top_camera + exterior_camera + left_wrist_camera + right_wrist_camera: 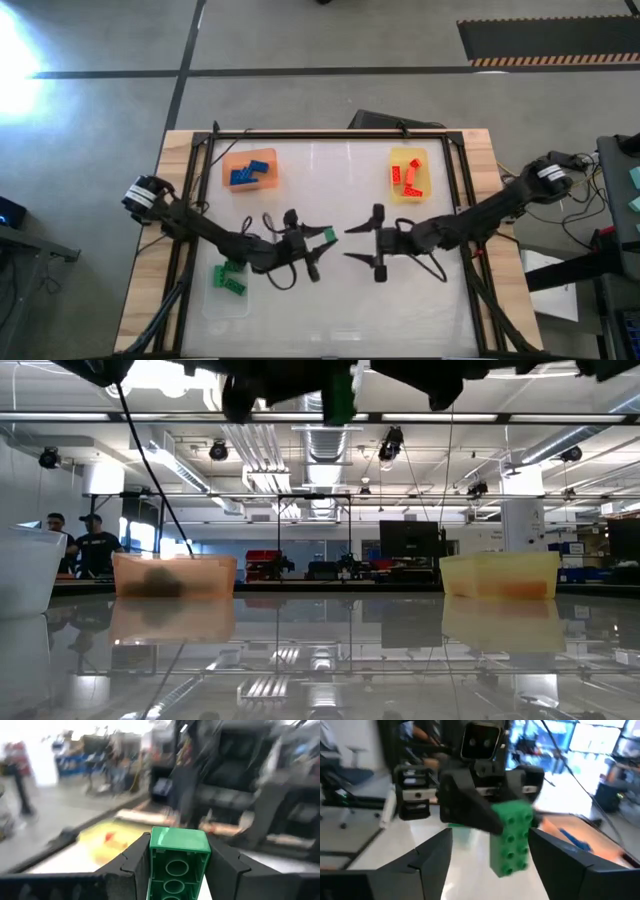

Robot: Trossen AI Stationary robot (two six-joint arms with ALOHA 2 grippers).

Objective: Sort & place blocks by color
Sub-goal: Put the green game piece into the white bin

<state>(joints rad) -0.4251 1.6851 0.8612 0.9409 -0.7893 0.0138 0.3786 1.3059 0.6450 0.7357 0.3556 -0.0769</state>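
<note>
While the left gripper (pixel 322 238) clamps a small green studded plastic brick (pixel 325 234) above mid-table, the right gripper (pixel 352 243) faces it just beside, jaws spread wide and empty.

A translucent orange tray (pixel 250 168) sits at the far left of the glossy white surface (pixel 330 300), with a yellow tray (pixel 409 173) at the far right and a clear tray (pixel 226 295) near the front left. Beyond the surface, two people (pixel 78 543) stand in the room under ceiling lights and ducts (pixel 320 440).
</note>
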